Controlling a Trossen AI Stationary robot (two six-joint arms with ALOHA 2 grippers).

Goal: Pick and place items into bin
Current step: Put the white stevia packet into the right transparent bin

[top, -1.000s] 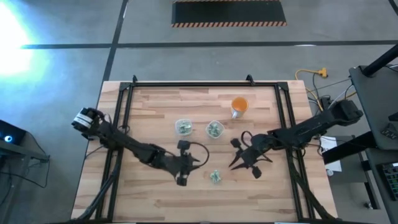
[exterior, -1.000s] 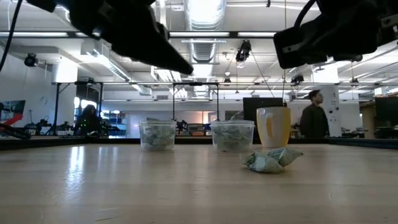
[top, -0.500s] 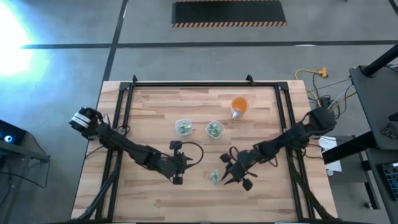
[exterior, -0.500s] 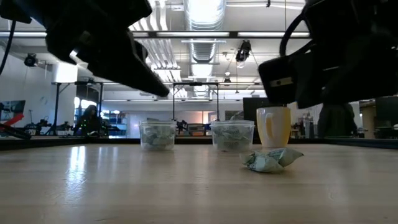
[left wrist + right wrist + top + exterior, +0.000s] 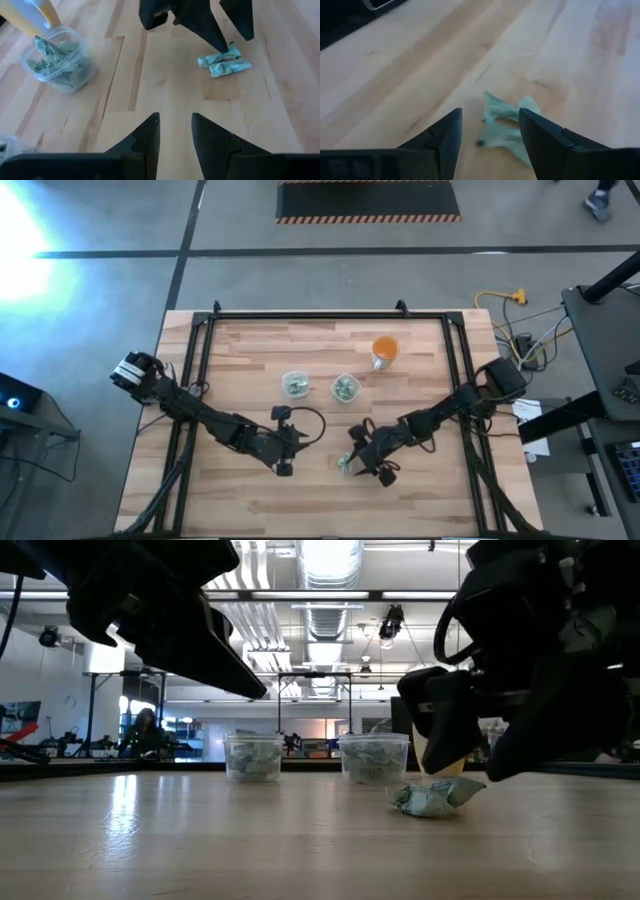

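Two pale green-and-white items lie crumpled on the wooden table [image 5: 250, 500], near the front middle. They also show in the low view [image 5: 435, 797] and the left wrist view [image 5: 225, 62]. My right gripper [image 5: 353, 461] is low over them and open, with its fingers [image 5: 445, 137] standing on either side of the items [image 5: 504, 125]. My left gripper [image 5: 298, 444] hovers to the items' left, open by a narrow gap [image 5: 175, 122] and holding nothing. Two clear cups [image 5: 294, 385] [image 5: 345, 388] behind hold more items. My right gripper comes at the items slanting down from the table's right. One fingertip [image 5: 225, 46] stands right at the items' upper edge [image 5: 231, 51]. I cannot tell whether it touches. The items lie flat on the table.
An orange cup [image 5: 384, 350] stands behind the clear cups toward the far right. A black frame [image 5: 300, 315] runs along the table's far and side edges. Bare wood lies along the near edge. Beyond the table is a workshop room.
My right gripper has come down and toward the table's left and near edge, from up beside the items to low around them. My left gripper has drawn back a little toward the table's left and sunk slightly. The items have stayed where they were.
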